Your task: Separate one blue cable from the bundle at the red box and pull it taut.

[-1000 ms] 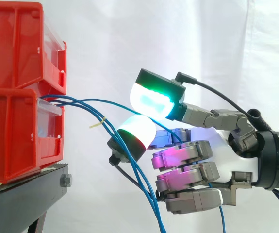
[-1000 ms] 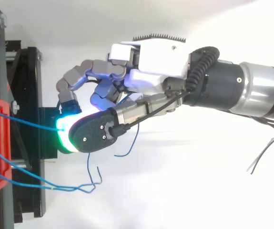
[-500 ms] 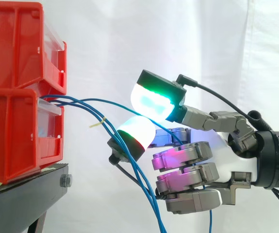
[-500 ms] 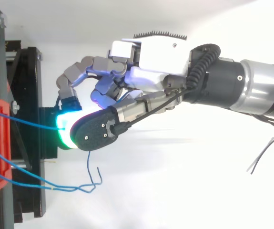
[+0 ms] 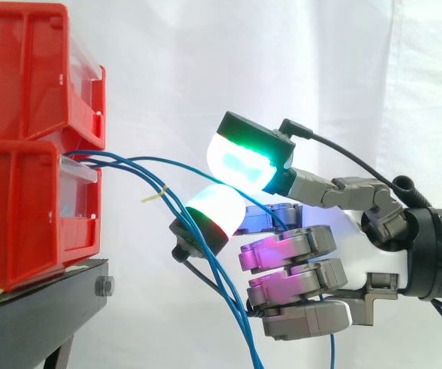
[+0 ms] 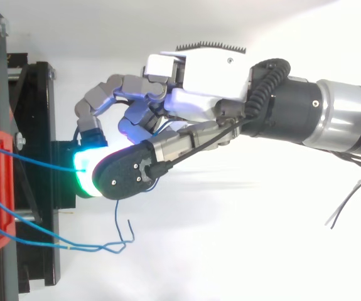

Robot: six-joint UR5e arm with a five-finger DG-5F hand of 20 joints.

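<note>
The hand is reaching in level from the right, one pad glowing green above and another glowing white below, the two pinching one blue cable between them while the other fingers are curling under. That cable is running leftward, sagging little, into the lower of the red bins. The other blue cables are drooping beneath it. The bins are sitting on a black stand before a white curtain
</note>
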